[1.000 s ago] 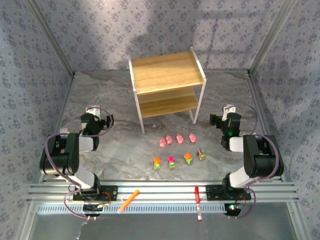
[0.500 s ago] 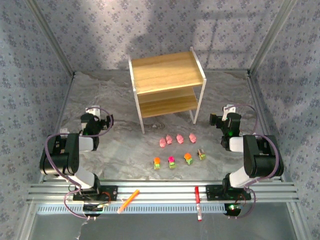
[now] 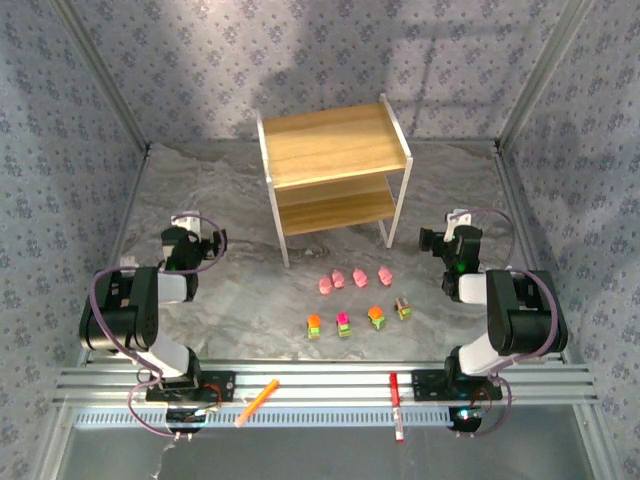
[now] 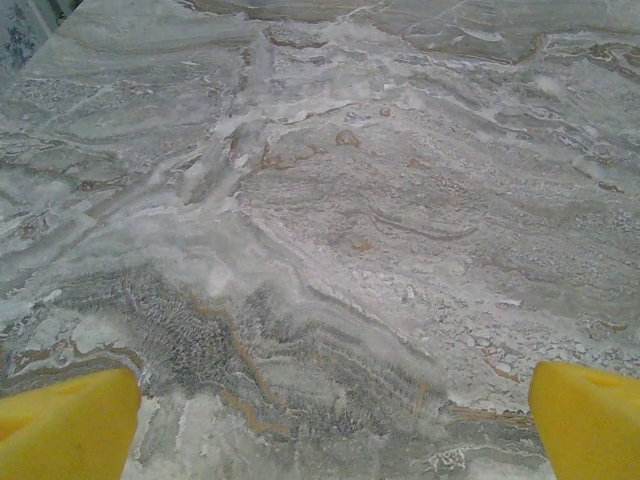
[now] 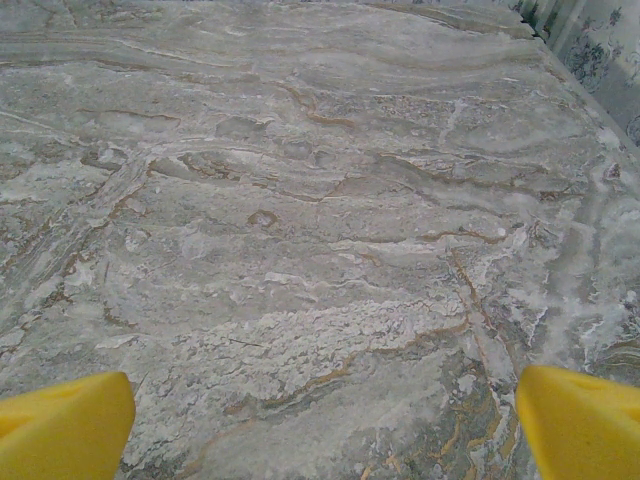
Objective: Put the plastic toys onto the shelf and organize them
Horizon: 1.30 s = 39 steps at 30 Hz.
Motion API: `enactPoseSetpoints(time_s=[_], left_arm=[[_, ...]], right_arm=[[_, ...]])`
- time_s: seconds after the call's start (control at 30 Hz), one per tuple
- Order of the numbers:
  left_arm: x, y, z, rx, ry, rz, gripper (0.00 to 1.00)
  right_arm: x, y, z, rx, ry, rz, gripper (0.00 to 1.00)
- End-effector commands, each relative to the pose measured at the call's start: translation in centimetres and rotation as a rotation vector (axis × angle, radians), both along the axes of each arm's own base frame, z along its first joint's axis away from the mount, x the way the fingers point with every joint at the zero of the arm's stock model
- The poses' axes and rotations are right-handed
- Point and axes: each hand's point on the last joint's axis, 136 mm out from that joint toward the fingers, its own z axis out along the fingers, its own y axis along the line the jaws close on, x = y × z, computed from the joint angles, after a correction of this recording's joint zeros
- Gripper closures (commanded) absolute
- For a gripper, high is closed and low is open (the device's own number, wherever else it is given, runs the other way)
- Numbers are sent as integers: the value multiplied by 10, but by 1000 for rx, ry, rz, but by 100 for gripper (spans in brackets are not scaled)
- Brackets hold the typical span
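Note:
The shelf [image 3: 334,165], light wood on a thin white frame, stands at the back centre of the table. In front of it lies a row of pink pig toys [image 3: 355,278], and nearer still a row of blocky green-and-yellow toys [image 3: 360,320] with orange, magenta and brown tops. My left gripper [image 3: 190,240] rests folded at the left, my right gripper [image 3: 443,240] at the right, both well away from the toys. Each wrist view looks down on bare marble between yellow fingertips [image 4: 65,425] [image 5: 580,420] spread wide, open and empty.
An orange marker pen [image 3: 257,401] and a red marker pen [image 3: 395,405] lie on the metal rails at the near edge. Patterned walls and slanted frame posts close in the sides. Marble tabletop [image 3: 250,300] lies bare between the arms and the toys.

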Motion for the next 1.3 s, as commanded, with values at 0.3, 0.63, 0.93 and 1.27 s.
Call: enactPoseSetpoints(time_s=[0.3,0.63,0.93,1.27], left_arm=[[-37,-17,76,184,-154,111,0],[-79,-85,119,203,-250,-36,1],[-103,-88,141,72,-232,33,0],[-118,-138,129,-29,-121,-106,0]], right_arm=[[-3,-11,14,-59,-52,-130,0],[-6,-10,39,-100,-38,-170,0],[-47,-18,81,-61,-5,-335,0],[-126,-4,98,9,101,-548,0]])
